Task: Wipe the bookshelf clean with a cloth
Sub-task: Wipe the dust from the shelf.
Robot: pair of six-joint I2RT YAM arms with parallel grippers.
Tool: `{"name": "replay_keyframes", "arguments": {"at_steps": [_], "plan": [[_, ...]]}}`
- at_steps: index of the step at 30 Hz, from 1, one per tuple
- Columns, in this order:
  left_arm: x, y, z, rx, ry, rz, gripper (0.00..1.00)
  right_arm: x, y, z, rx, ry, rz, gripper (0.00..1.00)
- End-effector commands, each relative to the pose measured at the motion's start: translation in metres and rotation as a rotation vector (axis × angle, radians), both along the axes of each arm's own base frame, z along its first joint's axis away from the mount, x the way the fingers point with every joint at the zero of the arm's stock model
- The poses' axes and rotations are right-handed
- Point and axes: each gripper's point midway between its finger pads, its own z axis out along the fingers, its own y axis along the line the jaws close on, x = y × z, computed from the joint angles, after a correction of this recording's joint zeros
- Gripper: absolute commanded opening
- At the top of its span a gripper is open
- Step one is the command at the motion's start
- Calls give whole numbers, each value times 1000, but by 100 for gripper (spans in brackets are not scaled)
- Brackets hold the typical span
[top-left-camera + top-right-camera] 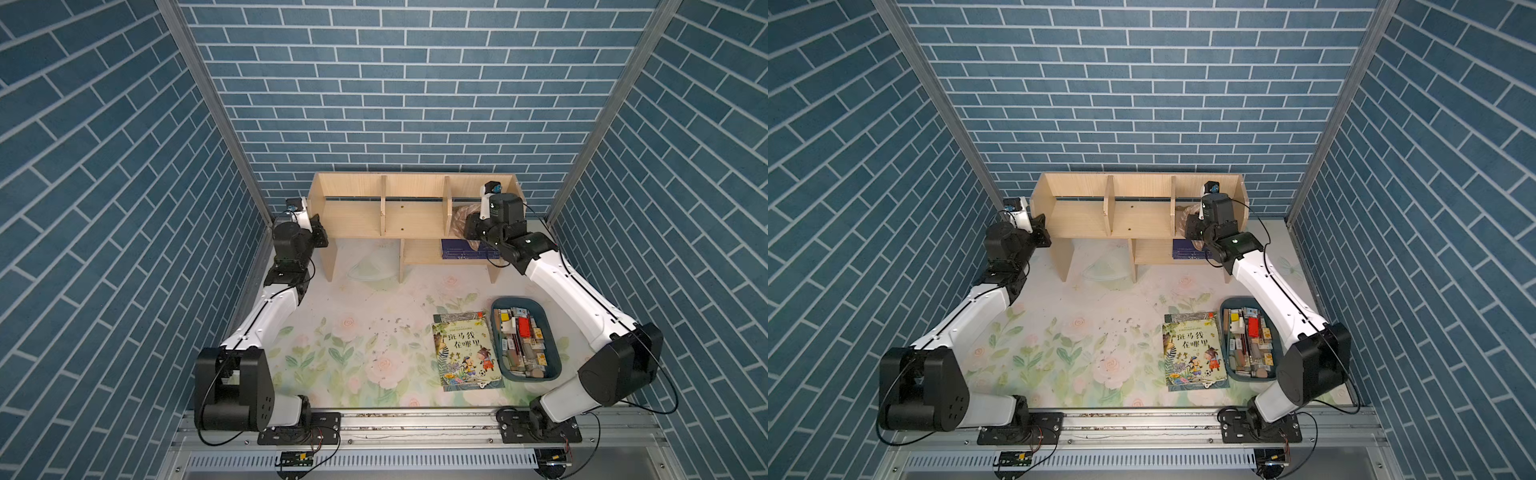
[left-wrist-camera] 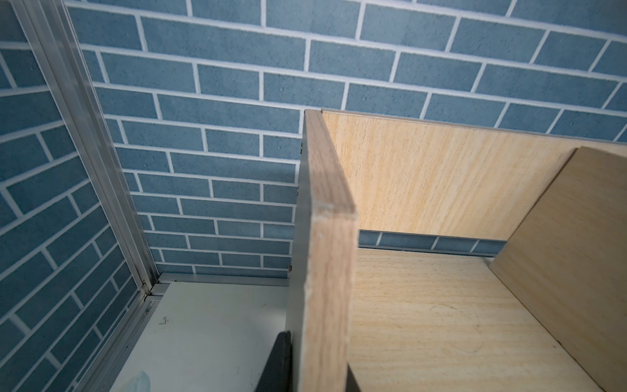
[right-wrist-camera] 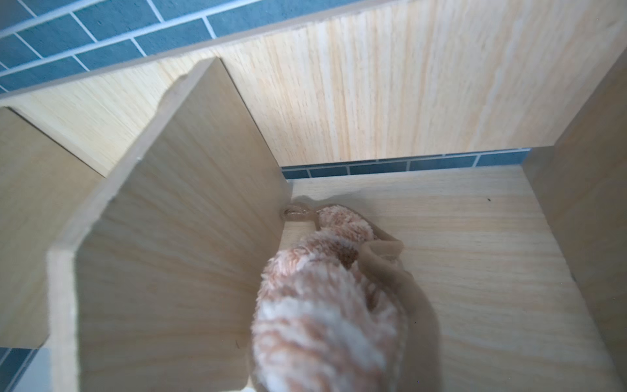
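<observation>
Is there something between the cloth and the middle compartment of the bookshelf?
Yes. The cloth, held in the right claw, lies in the end compartment of the bookshelf, close beside an upright divider. This divider stands between it and the middle compartment. Nothing else visible is in the way.

Bright, even light; blurry foreground cloth
</observation>
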Motion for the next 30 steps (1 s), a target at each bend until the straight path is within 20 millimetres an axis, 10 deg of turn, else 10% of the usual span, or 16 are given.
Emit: {"name": "replay_keyframes", "arguments": {"at_steps": [1, 4, 9, 18, 21, 30], "plan": [[-20, -78, -52, -190, 216, -265, 0, -9, -35, 4, -94, -11, -88, 0], [-20, -77, -51, -194, 217, -256, 0, -8, -60, 2, -92, 6, -130, 0], [-19, -76, -52, -192, 221, -247, 0, -7, -69, 9, -119, 8, -136, 52], [-19, -76, -51, -191, 222, -250, 0, -28, -82, 26, -156, -6, -178, 89], [-19, -76, -50, -191, 221, -250, 0, -34, -83, 22, -162, -5, -182, 85], [-20, -76, -46, -187, 213, -248, 0, -10, -45, 9, -40, 16, -66, 0]]}}
